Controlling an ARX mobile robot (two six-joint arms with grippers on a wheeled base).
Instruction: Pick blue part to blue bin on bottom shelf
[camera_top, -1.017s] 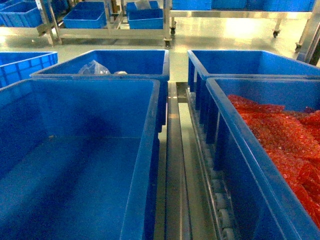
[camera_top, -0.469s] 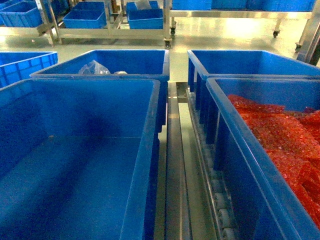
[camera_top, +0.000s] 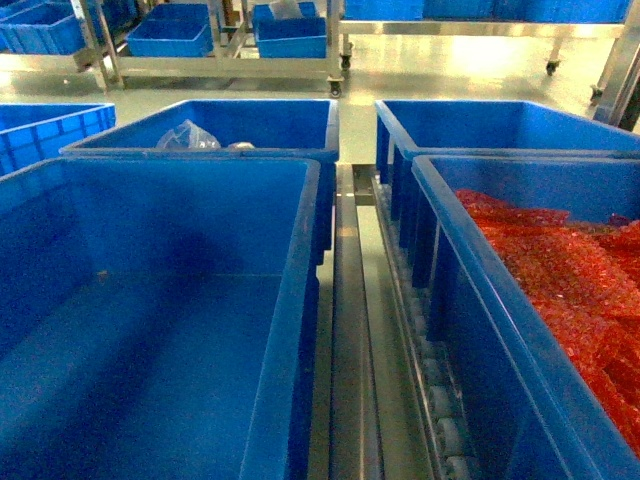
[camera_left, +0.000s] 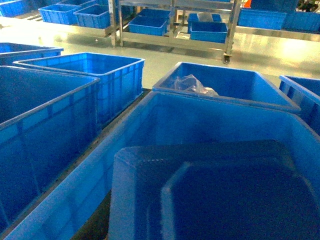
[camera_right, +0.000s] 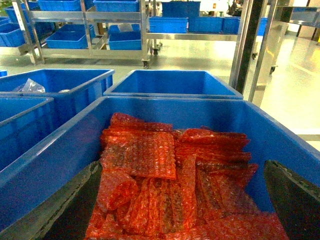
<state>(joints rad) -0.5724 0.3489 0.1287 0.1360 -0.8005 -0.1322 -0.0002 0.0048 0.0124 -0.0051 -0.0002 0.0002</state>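
From where I stand the blue part is in sight; the near blue bin (camera_top: 150, 330) looks bare, its neighbour (camera_right: 165, 165) full of red bubble wrap (camera_right: 165, 200). The right hand (camera_right: 180, 200) is spread wide over that wrap. The left hand holds the blue part. A small rigid block should be light; pinch it across its flat opposite faces

Big empty bin (camera_top: 150, 330) sat left, bin of bubble wrap (camera_top: 570, 300) right, rail (camera_top: 350, 330) between, two more bins (camera_top: 240, 130) behind.
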